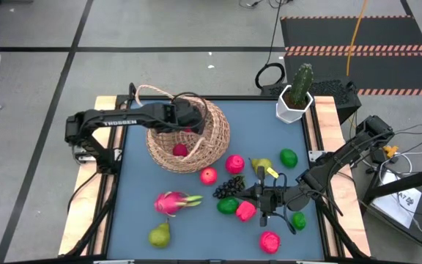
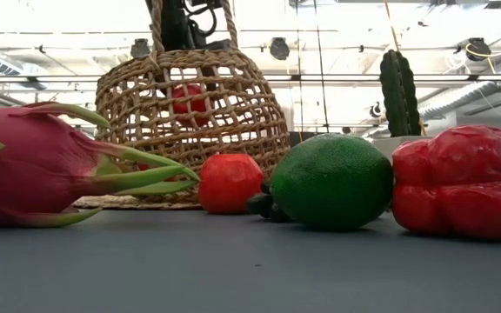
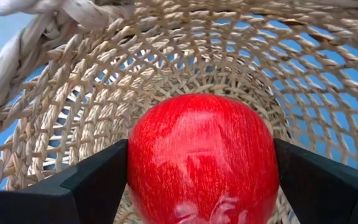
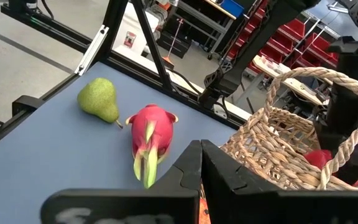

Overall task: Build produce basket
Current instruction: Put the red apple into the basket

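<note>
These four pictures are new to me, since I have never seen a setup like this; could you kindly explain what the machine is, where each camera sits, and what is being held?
It is a robot with two dark arms at a blue table, each ending in a two-finger gripper. One camera looks straight down, one sits at table height, and one rides on each wrist.

The left gripper is inside the woven basket, its fingers on either side of a red apple. The right gripper is shut and empty, waiting over the fruit.

On the table lie a dragon fruit, two pears, limes such as this one, dark grapes and several red and pink fruits. A potted cactus stands at the far corner.
</note>
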Controlling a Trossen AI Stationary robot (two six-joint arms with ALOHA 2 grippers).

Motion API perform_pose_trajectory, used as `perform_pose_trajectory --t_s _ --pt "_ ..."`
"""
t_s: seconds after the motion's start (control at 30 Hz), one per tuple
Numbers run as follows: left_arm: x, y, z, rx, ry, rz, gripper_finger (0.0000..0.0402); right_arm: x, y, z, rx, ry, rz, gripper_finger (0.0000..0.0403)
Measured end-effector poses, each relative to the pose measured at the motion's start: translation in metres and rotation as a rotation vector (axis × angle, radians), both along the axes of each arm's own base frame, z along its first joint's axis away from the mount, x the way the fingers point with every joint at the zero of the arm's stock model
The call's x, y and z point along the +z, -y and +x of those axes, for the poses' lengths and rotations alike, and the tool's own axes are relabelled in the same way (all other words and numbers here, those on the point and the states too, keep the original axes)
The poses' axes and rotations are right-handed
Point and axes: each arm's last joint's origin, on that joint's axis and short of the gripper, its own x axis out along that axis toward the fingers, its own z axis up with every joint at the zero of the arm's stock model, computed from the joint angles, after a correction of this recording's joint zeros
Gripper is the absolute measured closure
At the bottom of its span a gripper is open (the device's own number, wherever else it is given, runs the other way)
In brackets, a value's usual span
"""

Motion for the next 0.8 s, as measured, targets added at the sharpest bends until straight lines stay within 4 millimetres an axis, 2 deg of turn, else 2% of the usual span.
perform_pose_trajectory --t_s 0.17,0.57,0.8 --pt "-0.007 -0.002 0.005 0.017 -0.012 -0.011 0.0034 0.0 0.0 0.0 -0.002 0.0 0.011 0.0403" --pt "-0.039 -0.012 0.023 -0.048 -0.132 -0.008 0.0034 -0.001 0.0 0.0 -0.004 -0.005 0.017 0.0403" --pt "-0.039 -0.013 0.026 -0.153 -0.176 0.028 0.0034 -0.001 0.0 0.0 -0.005 -0.005 0.017 0.0403"
